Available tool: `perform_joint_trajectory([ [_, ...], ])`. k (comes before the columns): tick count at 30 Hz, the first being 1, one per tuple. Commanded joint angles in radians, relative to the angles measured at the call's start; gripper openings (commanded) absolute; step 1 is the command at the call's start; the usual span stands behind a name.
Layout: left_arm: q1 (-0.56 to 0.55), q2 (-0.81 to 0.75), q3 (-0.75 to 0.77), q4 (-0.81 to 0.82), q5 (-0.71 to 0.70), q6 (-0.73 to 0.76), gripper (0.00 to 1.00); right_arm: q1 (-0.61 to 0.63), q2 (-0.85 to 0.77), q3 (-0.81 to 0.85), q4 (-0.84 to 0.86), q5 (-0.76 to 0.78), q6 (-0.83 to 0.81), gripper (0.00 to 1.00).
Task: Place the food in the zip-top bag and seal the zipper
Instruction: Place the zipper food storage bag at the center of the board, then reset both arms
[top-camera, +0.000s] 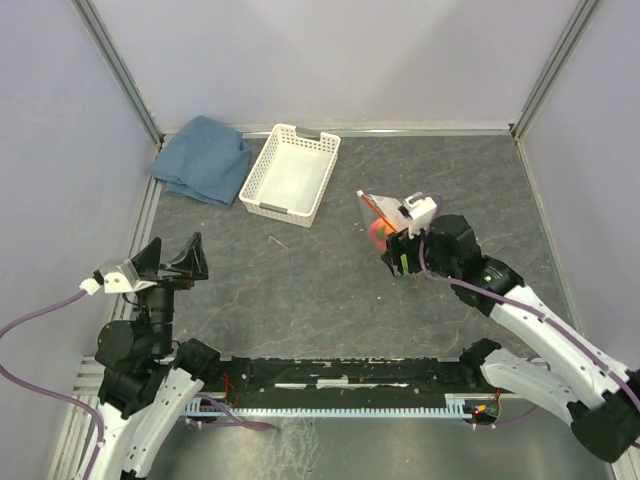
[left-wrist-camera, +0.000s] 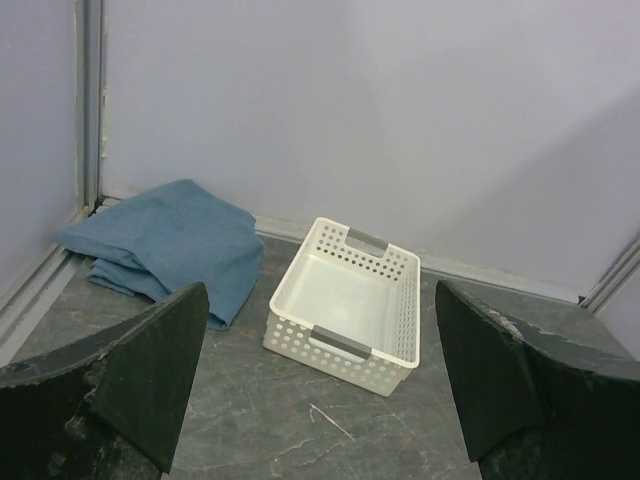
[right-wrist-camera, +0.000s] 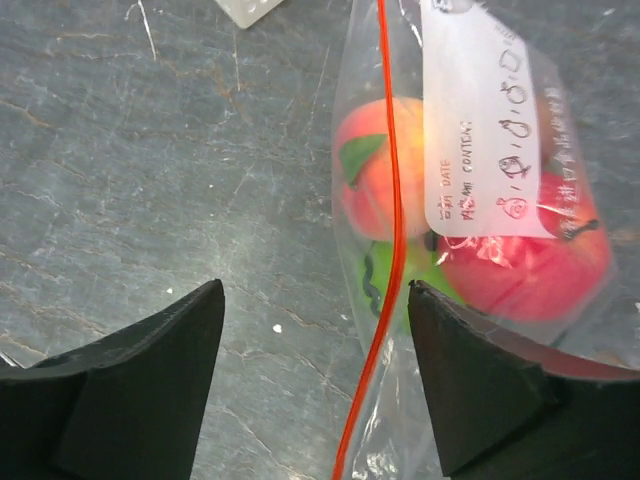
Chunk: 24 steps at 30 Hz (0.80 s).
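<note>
The zip-top bag (right-wrist-camera: 425, 430) lies right of the table's middle, a crinkly clear bag with a white label (right-wrist-camera: 475, 130). Through the plastic I see food: a peach fruit (right-wrist-camera: 362, 190), a red-pink one (right-wrist-camera: 525, 270) and a bright green piece (right-wrist-camera: 385, 278). The zipper (right-wrist-camera: 393, 200) runs as one thin orange-red line down the bag's left edge. My right gripper (right-wrist-camera: 315, 300) is open just above the bag, with the zipper between the jaws near the right finger (right-wrist-camera: 480, 380). In the top view the bag (top-camera: 378, 212) is partly hidden by the right gripper (top-camera: 398, 250). My left gripper (top-camera: 170, 257) is open and empty at the near left.
A white slotted basket (top-camera: 262, 208) stands at the back centre-left, empty in the left wrist view (left-wrist-camera: 340, 345). A blue folded cloth (top-camera: 200, 160) lies to its left in the back corner. Walls close in the table on three sides.
</note>
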Motion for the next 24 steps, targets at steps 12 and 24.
perform_joint_trajectory([
  [12,0.006,-0.027,0.061,-0.050,0.036,-0.041,0.99,0.003,-0.530,-0.115,-0.126,0.574,0.063,0.99],
  [24,0.006,-0.031,0.049,-0.049,0.044,-0.024,1.00,0.002,-0.751,-0.326,0.009,0.759,0.117,0.99],
])
